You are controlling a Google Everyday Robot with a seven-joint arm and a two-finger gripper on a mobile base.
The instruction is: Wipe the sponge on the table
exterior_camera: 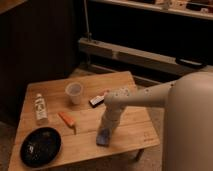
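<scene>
The blue sponge [104,137] lies flat on the light wooden table [135,125], near its front edge and right of centre. My gripper [106,131] points straight down onto the sponge from above, at the end of the white arm [145,96] that reaches in from the right. The gripper's lower end covers the sponge's rear part.
A clear plastic cup [74,93] stands at the table's middle back. A black-and-white block [97,99] lies beside it. An orange tool [67,119] lies left of the sponge, a white bottle [40,108] at the left edge, a black plate [41,146] at the front left.
</scene>
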